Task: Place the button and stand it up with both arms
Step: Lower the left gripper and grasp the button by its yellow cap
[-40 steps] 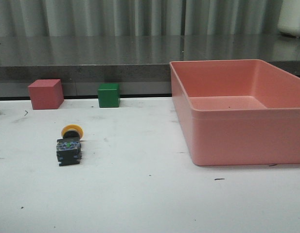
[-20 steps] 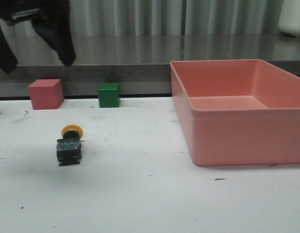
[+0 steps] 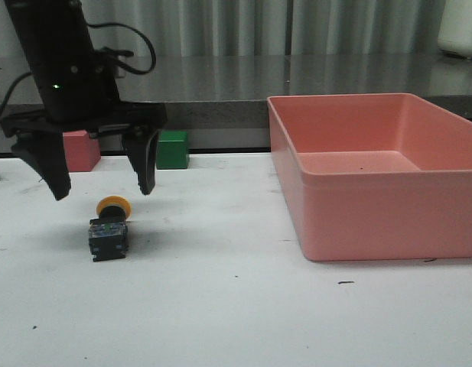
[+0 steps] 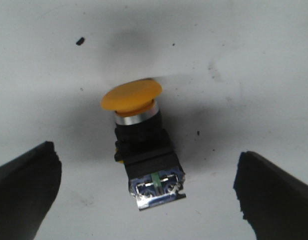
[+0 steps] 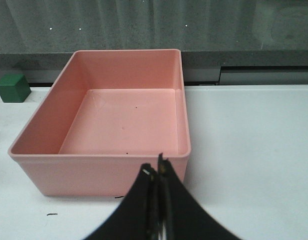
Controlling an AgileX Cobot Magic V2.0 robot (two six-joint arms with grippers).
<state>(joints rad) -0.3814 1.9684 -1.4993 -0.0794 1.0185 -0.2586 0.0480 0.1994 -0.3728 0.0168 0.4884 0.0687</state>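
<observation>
The button (image 3: pixel 109 228) lay on its side on the table (image 3: pixel 236 306). The left gripper (image 3: pixel 102 186) hung above it, jaws wide apart. The right gripper (image 5: pixel 155 172) was pressed together.

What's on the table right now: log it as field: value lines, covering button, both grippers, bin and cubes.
button: lying on its side on the table, yellow cap toward the back
left gripper: open, above the button, not touching
right gripper: shut, empty
pink bin: right side, empty
green cube: at back edge
pink cube: at back, partly hidden by the left gripper
</observation>
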